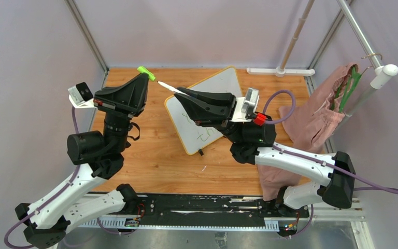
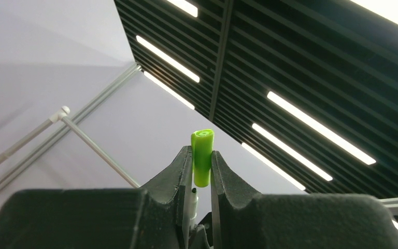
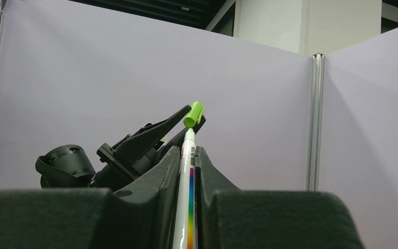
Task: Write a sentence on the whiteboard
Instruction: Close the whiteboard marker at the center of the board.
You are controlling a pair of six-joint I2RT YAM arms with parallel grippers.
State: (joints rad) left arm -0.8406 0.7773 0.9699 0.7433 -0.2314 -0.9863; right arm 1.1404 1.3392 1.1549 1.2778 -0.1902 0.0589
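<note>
The whiteboard [image 1: 223, 85] lies tilted on the wooden table, yellow rim around it. Green lettering of the sentence [image 1: 205, 136] shows near its lower edge; the rest is hidden under my right gripper. Above the board's left corner, my right gripper [image 1: 182, 93] is shut on a white marker [image 1: 168, 87] with a rainbow stripe [image 3: 187, 187], its tip aimed at the green cap [image 1: 146, 73]. My left gripper [image 1: 144, 75] is raised and shut on that cap [image 2: 202, 155]. In the right wrist view the marker tip sits just below the cap [image 3: 193, 114].
A pink cloth [image 1: 316, 119] hangs from a green hanger [image 1: 350, 85] on a rail at the right. A white pole stand [image 1: 290, 52] rises at the back edge. Grey walls and metal frame posts enclose the wooden table [image 1: 150, 155].
</note>
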